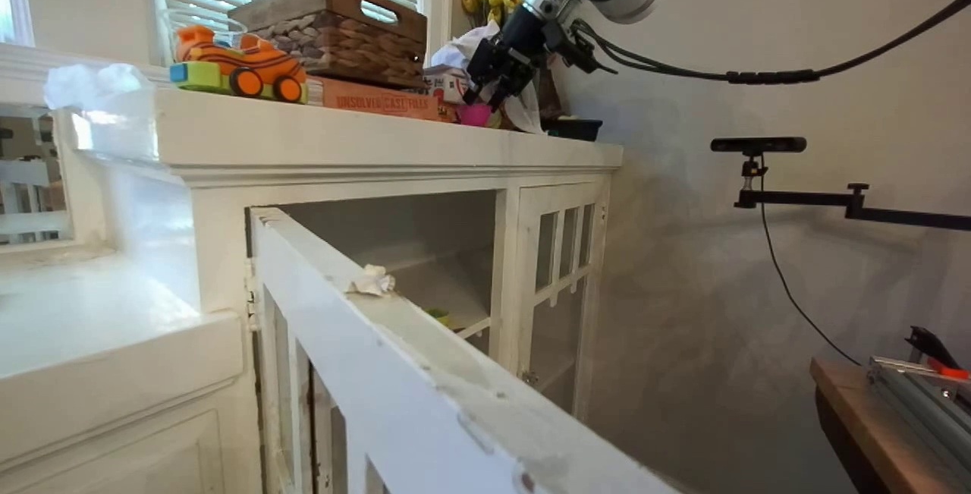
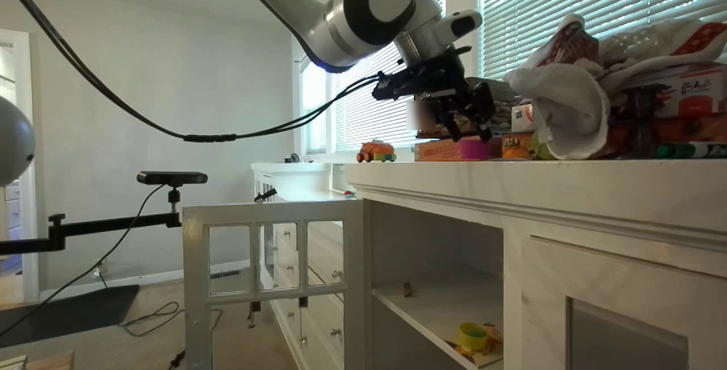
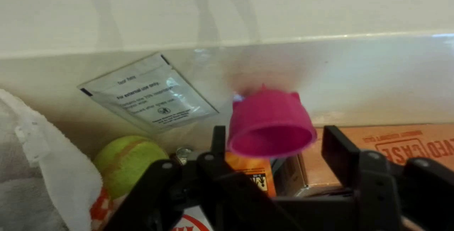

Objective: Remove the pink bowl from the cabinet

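Observation:
The pink bowl stands on the top ledge of the white cabinet. It also shows in both exterior views. In the wrist view its opening faces the camera and small points stick out at its base. My gripper is open, with one black finger on each side of the bowl. The left finger in that view is very close to the bowl; a gap shows at the right finger. In both exterior views the gripper points down at the bowl from above. The cabinet's ledge also shows in an exterior view.
An orange box, a yellow-green ball, a white cloth and a flat packet lie around the bowl. A wicker basket and toy car stand along the ledge. A cabinet door stands open below.

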Controlling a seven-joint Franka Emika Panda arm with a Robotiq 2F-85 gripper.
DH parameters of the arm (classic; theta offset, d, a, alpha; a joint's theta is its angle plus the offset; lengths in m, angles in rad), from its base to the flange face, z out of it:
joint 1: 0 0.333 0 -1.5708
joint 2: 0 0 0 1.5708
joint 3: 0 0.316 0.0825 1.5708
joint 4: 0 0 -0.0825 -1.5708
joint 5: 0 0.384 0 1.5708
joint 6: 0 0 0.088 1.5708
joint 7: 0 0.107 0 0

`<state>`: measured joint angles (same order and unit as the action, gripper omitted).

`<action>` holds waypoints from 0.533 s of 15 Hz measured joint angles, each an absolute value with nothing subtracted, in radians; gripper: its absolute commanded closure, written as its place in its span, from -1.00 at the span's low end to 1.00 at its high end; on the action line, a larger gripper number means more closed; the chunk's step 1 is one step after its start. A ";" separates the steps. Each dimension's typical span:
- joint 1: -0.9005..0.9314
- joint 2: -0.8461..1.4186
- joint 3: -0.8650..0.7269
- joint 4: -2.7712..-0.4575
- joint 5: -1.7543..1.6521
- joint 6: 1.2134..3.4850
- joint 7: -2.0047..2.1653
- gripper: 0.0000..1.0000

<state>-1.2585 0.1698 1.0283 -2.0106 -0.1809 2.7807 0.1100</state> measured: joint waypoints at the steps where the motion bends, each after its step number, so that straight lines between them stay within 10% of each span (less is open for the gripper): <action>1: -1.236 0.171 1.002 -2.009 -0.217 2.781 0.146 -1.00; 8: -1.123 0.183 0.904 -1.977 -0.345 2.780 0.293 -1.00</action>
